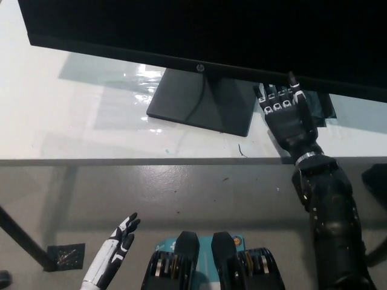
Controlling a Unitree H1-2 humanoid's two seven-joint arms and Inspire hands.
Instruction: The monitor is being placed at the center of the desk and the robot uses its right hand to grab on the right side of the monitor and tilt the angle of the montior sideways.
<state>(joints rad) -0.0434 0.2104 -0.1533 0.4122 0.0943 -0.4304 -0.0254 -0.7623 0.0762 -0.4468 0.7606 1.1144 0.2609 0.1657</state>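
Monitor (199, 30) stands on the white desk (72, 127), its dark screen filling the upper part of the head view and running out of frame at top and right; only the lower bezel with a small logo at its middle is clearly readable. Its flat dark base (202, 99) rests on the desk surface just below the logo, with a thin cable line crossing it. No containers are visible anywhere on the desk. Right hand (284, 118) — black — reaches up over the front edge of the desk, palm up, fingers extended and slightly apart, holding nothing; the fingertips (277, 92) lie at the lower edge of the monitor, just right of the base, and contact with the bezel cannot be confirmed from this angle. Under the hand sits a dark flat patch (320, 107) on the desk, partly covered by the hand. Right arm enters from the lower right. Left hand (121, 235) — white — rests low at the lower left, below desk level over the grey floor (199, 187), fingers loosely spread, holding nothing. A dark desk leg (21, 238) slants across the lower left corner, with a small dark square (65, 255) on the floor beside it.
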